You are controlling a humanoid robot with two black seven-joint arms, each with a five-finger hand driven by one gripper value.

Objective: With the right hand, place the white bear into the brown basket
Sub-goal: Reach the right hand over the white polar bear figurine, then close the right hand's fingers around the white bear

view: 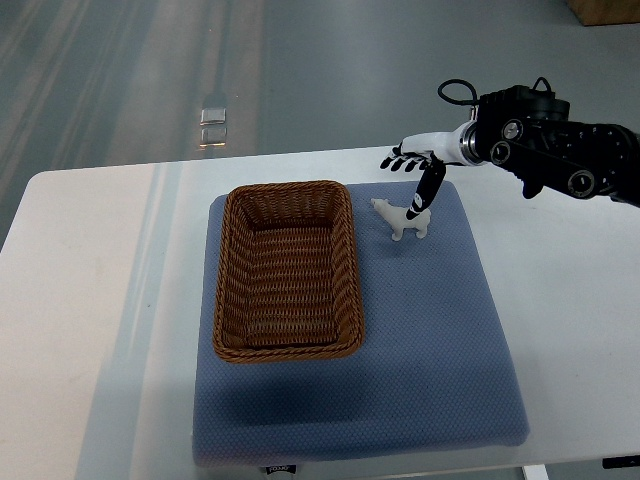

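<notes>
On the blue mat (440, 350), just right of the brown basket (287, 270), the white bear (403, 217) stands upright. Right hand (418, 165) hovers right above it, fingers spread, one dark fingertip reaching down to the bear's back, nothing actually gripped. Mat sits on a white table (90, 300).

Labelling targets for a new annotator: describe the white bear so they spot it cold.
Find the blue mat on the white table. A brown basket sits on the mat's left part; just right of the basket's far right corner stands the white bear. It is the only small white figurine, standing on its legs, with the right hand poised directly above it.
</notes>
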